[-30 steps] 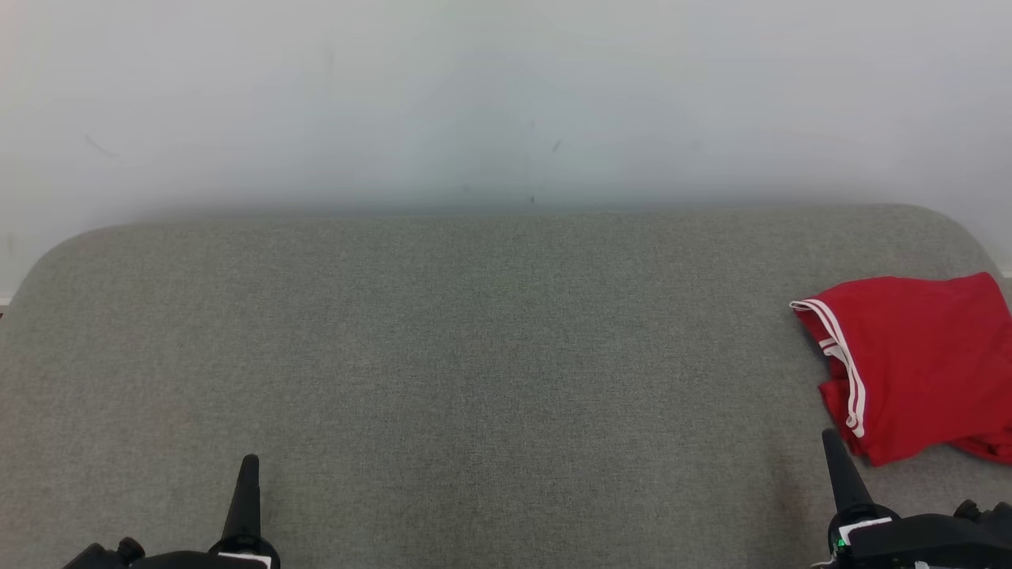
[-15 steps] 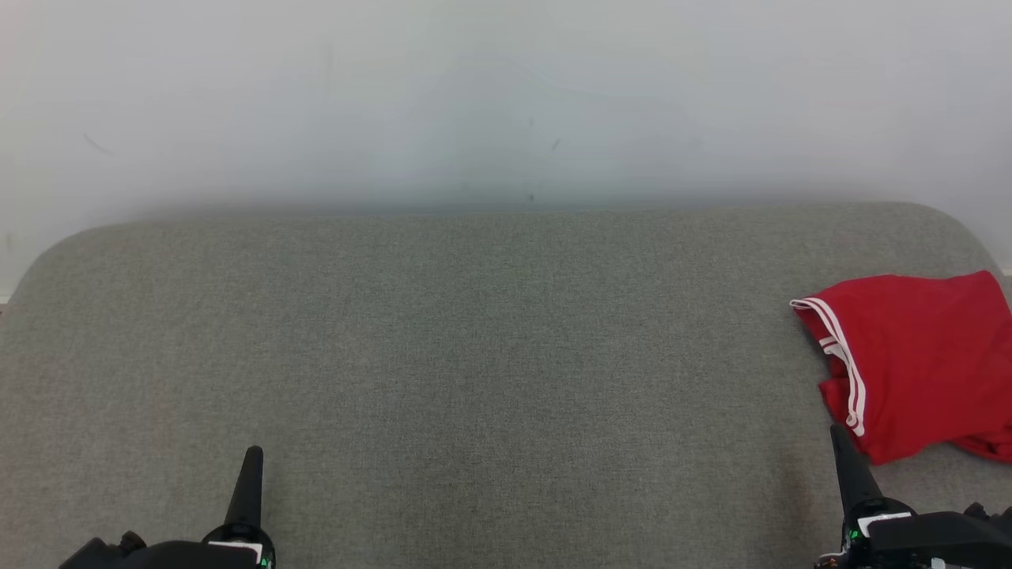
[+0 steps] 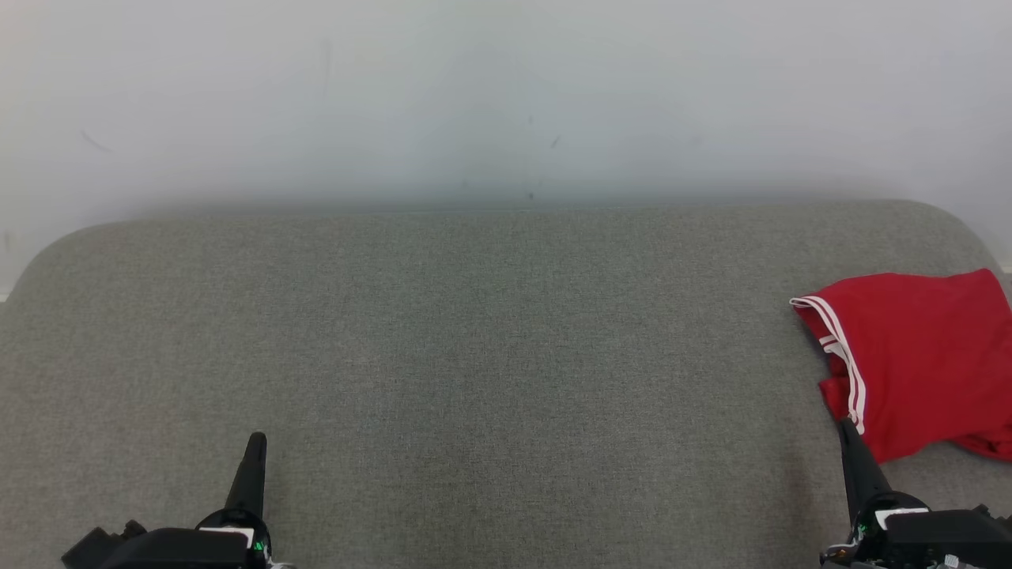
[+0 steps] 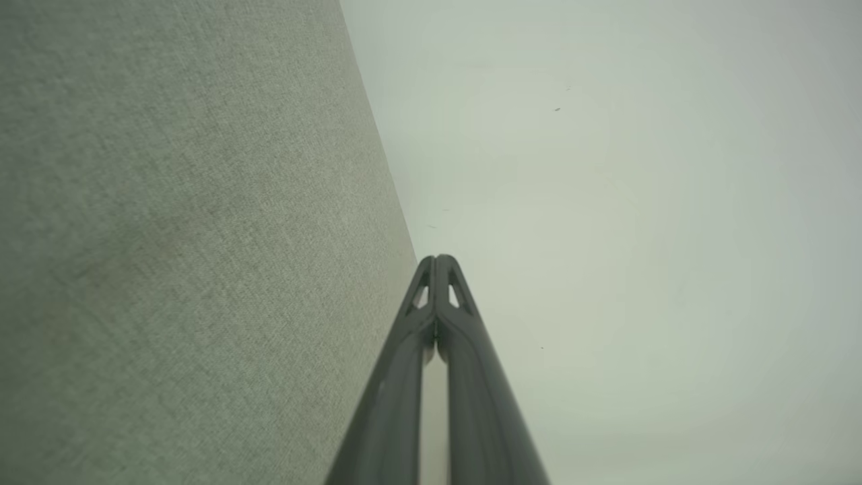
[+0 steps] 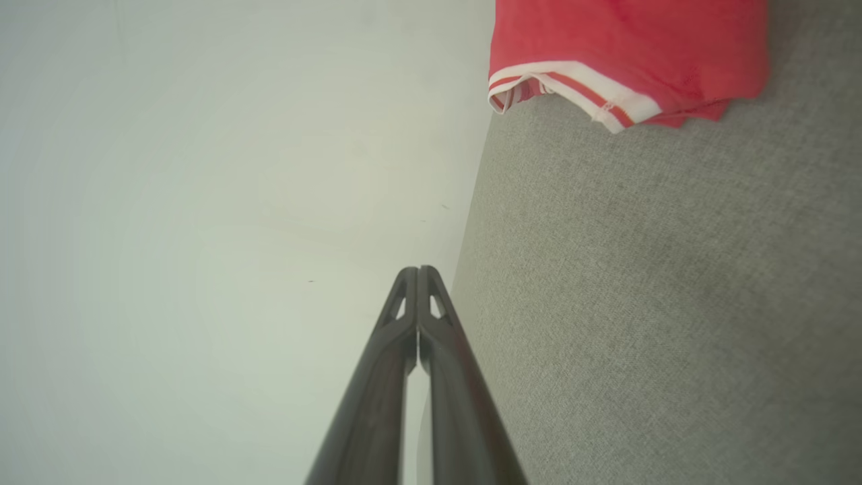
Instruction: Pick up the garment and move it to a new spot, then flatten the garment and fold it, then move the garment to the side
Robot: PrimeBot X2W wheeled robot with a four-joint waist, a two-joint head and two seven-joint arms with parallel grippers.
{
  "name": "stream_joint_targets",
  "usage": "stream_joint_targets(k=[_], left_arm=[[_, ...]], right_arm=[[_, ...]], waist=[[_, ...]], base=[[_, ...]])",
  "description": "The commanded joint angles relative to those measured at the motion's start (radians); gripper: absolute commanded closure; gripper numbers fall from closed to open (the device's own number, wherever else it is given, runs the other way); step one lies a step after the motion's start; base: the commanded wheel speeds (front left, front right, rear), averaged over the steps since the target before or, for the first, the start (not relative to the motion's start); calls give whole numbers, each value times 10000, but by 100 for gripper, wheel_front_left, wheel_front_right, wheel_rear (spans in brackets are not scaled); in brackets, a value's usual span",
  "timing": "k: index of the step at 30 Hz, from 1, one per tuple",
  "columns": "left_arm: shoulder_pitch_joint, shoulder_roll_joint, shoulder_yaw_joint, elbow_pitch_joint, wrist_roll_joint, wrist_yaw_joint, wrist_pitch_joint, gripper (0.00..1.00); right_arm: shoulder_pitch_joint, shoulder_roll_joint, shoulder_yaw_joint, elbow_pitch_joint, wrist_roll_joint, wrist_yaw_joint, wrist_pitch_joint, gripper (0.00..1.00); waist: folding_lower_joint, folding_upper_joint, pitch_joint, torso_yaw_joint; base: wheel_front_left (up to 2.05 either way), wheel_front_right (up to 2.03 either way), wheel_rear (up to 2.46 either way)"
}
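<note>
While one red garment (image 3: 925, 356) lies, left claw (image 3: 257, 438) closed, right claw (image 3: 848, 427) closed

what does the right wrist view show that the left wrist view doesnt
Right wrist view: the red garment with white stripes along its edge, lying on the surface ahead of the right gripper, whose jaws are shut. Left wrist view: the left gripper, jaws shut too. Both: the grey fabric surface and the pale wall beyond it.
</note>
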Motion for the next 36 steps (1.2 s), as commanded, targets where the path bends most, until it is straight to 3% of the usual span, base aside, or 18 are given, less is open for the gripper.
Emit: stream_joint_targets(k=[1, 24, 36], left_arm=[[-163, 27, 38, 4, -248, -20, 65, 100], [-485, 12, 83, 186, -1701, -24, 489, 100], [-469, 4, 93, 182, -1712, -25, 502, 100]], right_arm=[[-144, -13, -47, -64, 188, -17, 40, 100], [-236, -14, -252, -79, 1762, -19, 227, 100], [-238, -12, -253, -80, 1753, -21, 226, 100]], waist=[[-1, 0, 3, -1], [-1, 0, 63, -15], [-1, 0, 65, -15]], base=[[0, 0, 0], [0, 0, 0], [0, 0, 0]])
